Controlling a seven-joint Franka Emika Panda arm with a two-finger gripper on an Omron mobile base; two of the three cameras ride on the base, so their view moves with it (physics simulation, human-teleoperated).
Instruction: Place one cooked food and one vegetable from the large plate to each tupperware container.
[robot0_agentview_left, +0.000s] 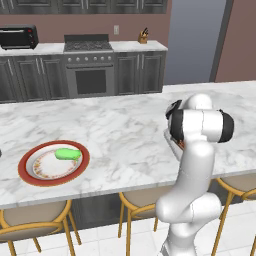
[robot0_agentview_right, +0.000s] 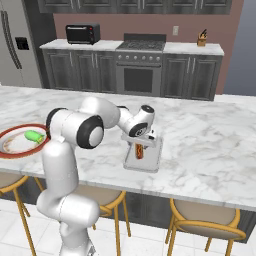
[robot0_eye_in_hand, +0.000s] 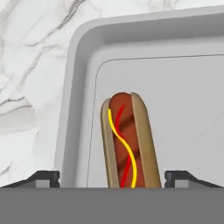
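Note:
A hot dog (robot0_eye_in_hand: 129, 140) with red and yellow sauce lines lies in a light-grey tupperware container (robot0_eye_in_hand: 175, 87) on the marble island. My gripper (robot0_eye_in_hand: 111, 177) hangs just above it, open, with a fingertip (robot0_eye_in_hand: 46, 177) well clear of the bun on each side. From the right base view the container (robot0_agentview_right: 150, 165) sits near the island's front edge, the hot dog (robot0_agentview_right: 139, 150) inside it under the gripper (robot0_agentview_right: 142, 142). The large plate (robot0_agentview_left: 30, 177) with its red rim lies far to the left and carries a green vegetable (robot0_agentview_left: 67, 153). That plate (robot0_agentview_right: 20, 155) and the vegetable (robot0_agentview_right: 34, 135) also appear to the left of my arm.
Wooden stools (robot0_agentview_left: 30, 220) stand under the island's near edge. Across the aisle are a stove (robot0_agentview_left: 89, 67), a toaster oven (robot0_agentview_left: 19, 37) and a knife block (robot0_agentview_left: 143, 36) on the back counter. A fridge (robot0_agentview_right: 15, 45) stands at the far left.

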